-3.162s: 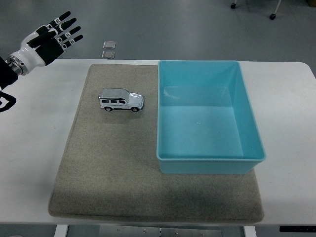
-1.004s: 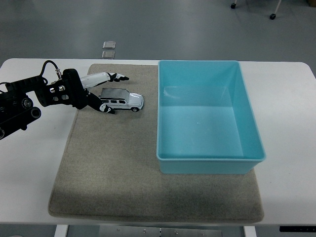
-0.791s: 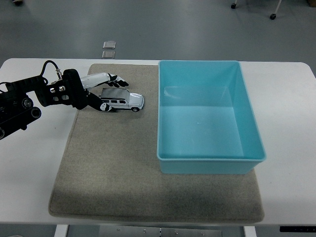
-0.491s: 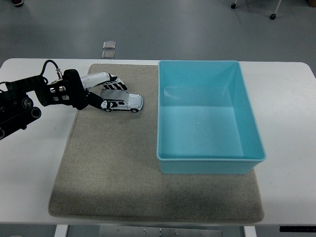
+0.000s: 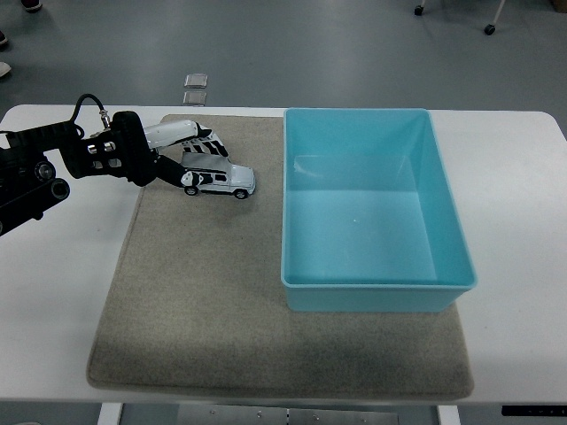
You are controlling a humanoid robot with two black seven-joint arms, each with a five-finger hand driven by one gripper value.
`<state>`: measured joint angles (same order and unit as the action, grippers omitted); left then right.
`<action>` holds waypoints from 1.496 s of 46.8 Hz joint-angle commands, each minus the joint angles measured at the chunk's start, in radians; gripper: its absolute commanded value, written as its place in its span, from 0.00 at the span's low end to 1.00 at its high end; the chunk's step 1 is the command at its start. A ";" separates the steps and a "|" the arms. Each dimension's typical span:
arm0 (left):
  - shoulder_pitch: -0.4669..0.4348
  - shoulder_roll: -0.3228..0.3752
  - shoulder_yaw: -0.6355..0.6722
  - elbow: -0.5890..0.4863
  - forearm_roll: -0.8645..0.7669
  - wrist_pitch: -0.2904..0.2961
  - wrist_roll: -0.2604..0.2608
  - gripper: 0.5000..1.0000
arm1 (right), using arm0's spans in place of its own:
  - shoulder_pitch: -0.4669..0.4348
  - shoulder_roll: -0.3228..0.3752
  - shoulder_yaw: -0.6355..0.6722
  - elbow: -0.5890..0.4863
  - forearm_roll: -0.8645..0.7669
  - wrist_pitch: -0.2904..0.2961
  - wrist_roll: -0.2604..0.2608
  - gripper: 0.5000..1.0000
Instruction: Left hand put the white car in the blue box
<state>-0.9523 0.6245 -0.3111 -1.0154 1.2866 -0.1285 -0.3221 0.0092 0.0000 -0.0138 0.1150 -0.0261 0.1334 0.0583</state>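
The white toy car (image 5: 223,180) is over the grey mat (image 5: 204,292), left of the blue box (image 5: 372,208). My left hand (image 5: 193,158) comes in from the left and is shut on the car's rear half, fingers over the roof and thumb at the near side. The car looks slightly raised and tilted, nose pointing right toward the box. The box is open-topped with nothing in it. My right arm does not show.
The mat lies on a white table (image 5: 53,266). Two small square tiles (image 5: 196,88) lie on the floor beyond the table's far edge. Chair casters (image 5: 488,29) show at the top right.
My left hand has closed around the car's rear and lifted it a little. The arm has come down to the car from higher up, and the car is still in about the same place.
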 commanded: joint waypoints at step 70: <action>-0.304 -0.273 0.003 -0.008 -0.095 -0.137 0.087 0.00 | 0.000 0.000 0.000 0.000 0.000 0.000 0.000 0.87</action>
<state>-1.2626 0.3920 -0.3107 -1.0394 1.1896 -0.2679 -0.2456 0.0091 0.0000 -0.0137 0.1150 -0.0261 0.1334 0.0581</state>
